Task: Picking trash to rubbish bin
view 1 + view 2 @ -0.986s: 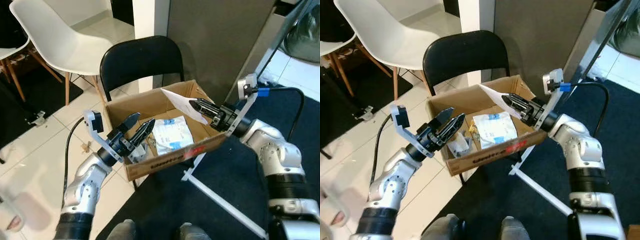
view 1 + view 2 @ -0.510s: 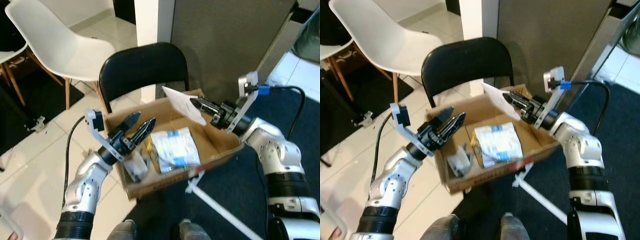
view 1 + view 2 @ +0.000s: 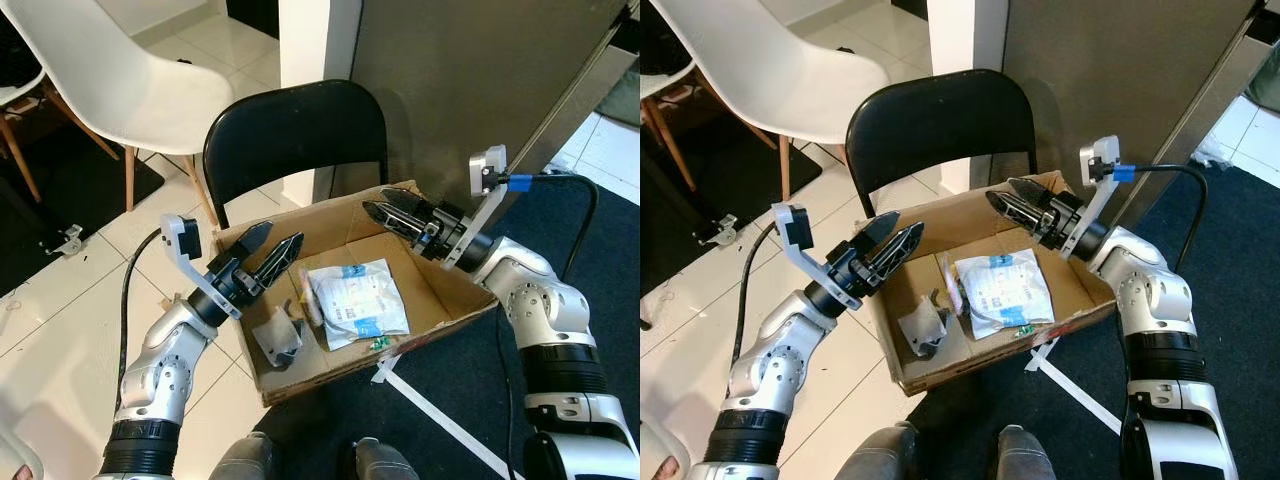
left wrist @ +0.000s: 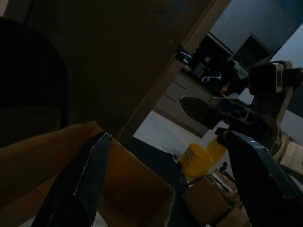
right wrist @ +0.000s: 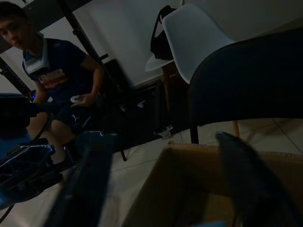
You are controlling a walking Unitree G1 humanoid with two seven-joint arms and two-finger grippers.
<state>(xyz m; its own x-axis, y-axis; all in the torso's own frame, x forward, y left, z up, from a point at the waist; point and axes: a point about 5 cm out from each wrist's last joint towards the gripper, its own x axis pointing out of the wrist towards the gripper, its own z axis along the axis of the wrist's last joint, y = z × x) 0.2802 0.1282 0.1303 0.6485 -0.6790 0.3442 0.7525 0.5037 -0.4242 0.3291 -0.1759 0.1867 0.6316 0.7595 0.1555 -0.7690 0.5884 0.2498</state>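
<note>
Left eye view, right of centre: the right pincer (image 3: 385, 212), which held a white paper a moment ago, now gapes empty over the cardboard box (image 3: 440, 300), so that drop looks done; left pincer (image 3: 268, 252) open too.

Black chair (image 3: 295, 135), white chair (image 3: 90, 80) (tiled floor (image 3: 60, 300)), dark rug (image 3: 600, 260).

Head stereo pair looks steeply down; each wrist camera sights closely between its own fingers, all sharing the cardboard box (image 3: 440, 300).
</note>
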